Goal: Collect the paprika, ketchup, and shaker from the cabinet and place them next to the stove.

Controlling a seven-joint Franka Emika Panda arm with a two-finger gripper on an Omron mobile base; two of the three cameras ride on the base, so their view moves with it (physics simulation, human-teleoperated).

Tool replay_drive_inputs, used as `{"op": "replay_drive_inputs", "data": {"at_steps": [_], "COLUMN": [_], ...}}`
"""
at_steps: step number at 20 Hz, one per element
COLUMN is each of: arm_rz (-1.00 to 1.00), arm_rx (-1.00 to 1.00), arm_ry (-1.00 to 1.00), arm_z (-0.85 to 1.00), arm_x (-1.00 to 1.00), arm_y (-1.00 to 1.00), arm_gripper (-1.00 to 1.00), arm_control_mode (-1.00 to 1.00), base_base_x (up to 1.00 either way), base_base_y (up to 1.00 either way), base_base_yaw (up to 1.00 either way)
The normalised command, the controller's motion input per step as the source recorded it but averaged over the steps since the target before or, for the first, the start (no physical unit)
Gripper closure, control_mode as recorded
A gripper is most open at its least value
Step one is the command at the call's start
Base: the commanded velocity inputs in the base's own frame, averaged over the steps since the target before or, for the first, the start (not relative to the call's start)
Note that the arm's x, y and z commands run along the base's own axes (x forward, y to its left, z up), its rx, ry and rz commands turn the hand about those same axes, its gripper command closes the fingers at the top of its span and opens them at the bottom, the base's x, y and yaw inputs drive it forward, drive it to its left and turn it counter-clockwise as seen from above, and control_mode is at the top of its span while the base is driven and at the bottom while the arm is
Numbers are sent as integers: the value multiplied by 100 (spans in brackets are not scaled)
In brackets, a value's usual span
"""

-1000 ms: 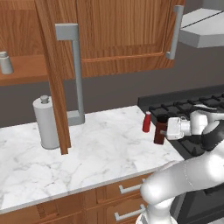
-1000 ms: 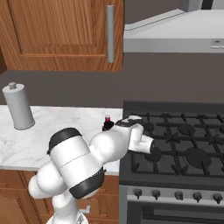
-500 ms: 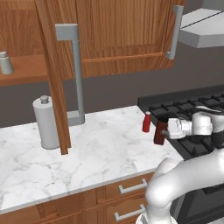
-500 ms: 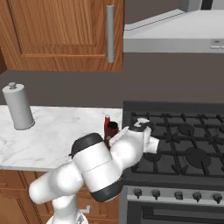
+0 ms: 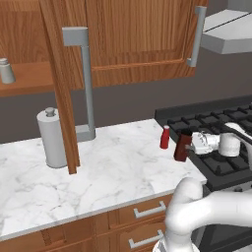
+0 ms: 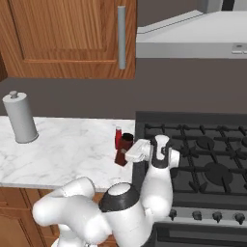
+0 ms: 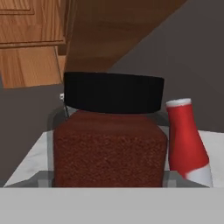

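Observation:
The paprika (image 5: 180,148), a dark brown-red jar with a black cap, leans toward the stove on the marble counter (image 5: 113,172) right at the stove's (image 5: 216,125) left edge. My gripper (image 5: 187,146) reaches in from the stove side, and its jaws sit against the jar's sides. The slim red ketchup (image 5: 165,137) stands just beyond the jar, apart from it. From the hand, the paprika (image 7: 111,144) looms close, and the ketchup (image 7: 187,144) is to its right. The right base view shows the paprika (image 6: 124,148), the ketchup (image 6: 118,137), my gripper (image 6: 130,153) and the stove (image 6: 202,149). The small grey shaker (image 5: 6,70) rests on the open cabinet's (image 5: 138,34) shelf at far left.
The cabinet's open door (image 5: 61,93) juts out over the counter with its grey bar handle (image 5: 83,78). A grey paper towel roll (image 5: 50,138) stands beside it. A range hood (image 6: 193,38) hangs above the stove. Drawer fronts (image 5: 147,211) run below the counter.
The arm's elbow and body have swung lower and closer to the cameras. The hand and the paprika have stayed in almost the same spot beside the ketchup.

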Motion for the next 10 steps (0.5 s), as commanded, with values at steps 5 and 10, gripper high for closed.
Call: {"op": "replay_drive_inputs", "data": {"at_steps": [5,10], "arm_rz": [-1,-3], "arm_rx": [-1,-8], "arm_ry": [-15,-20], "arm_z": [15,36], "arm_x": [-55,-45], "arm_y": [0,4], "arm_gripper": [-100,-100], "arm_control_mode": [-100,-100], "base_base_x": [0,0], "base_base_y": [0,0], "base_base_yaw": [0,0]}}
